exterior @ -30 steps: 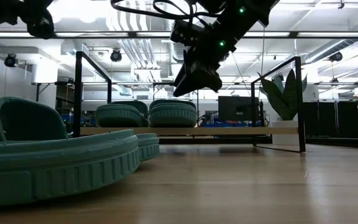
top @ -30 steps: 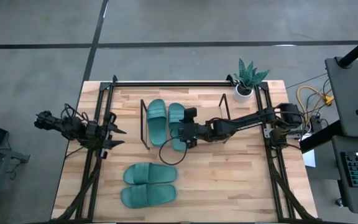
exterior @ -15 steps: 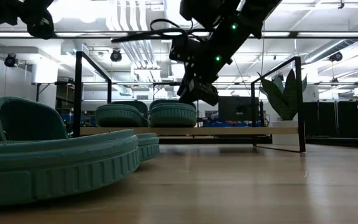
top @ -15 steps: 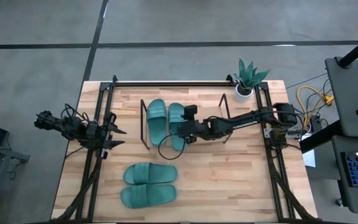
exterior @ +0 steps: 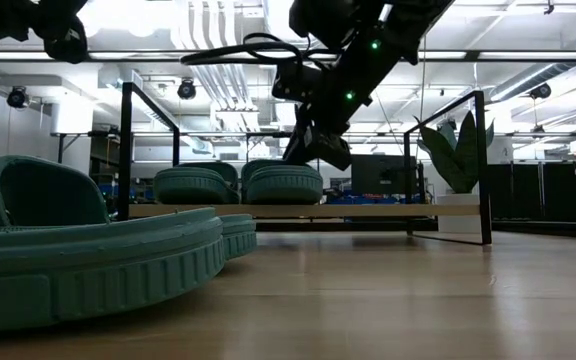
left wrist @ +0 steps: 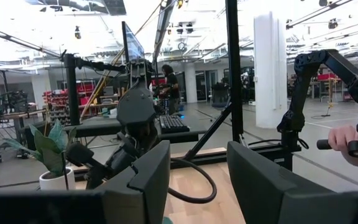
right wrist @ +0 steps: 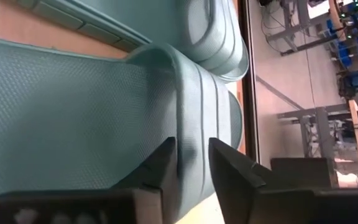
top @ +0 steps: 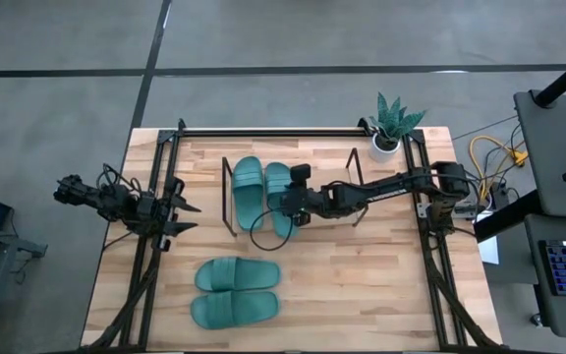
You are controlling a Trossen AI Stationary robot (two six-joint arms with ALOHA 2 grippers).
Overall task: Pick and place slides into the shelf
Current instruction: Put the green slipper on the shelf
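Pale butcher-block wood makes up the surface (top: 362, 285), framed by black rails and set on a grey concrete floor. At the right gripper (right wrist: 192, 163), the wrist view shows the two dark jaws narrowed onto the ribbed strap of a teal slide (top: 281, 197), one jaw on each side of it, with only the strap between them. That same view brings out the sole's fine dimpled texture and the strap's smooth raised ridges, which the overhead camera cannot resolve. From above, this slide lies beside a second slide (top: 248, 190) inside the shelf (top: 230, 202), a rack of thin black rods near the middle of the far edge. The level camera adds that both rest on the rack's light wooden base, raised off the surface. Two more slides (top: 236, 291) lie side by side near the front edge, left of centre, well apart from the shelf. A potted plant (top: 391, 125) stands at the far right corner. The left gripper (top: 180, 207) waits at the left edge, jaws parted and holding nothing.
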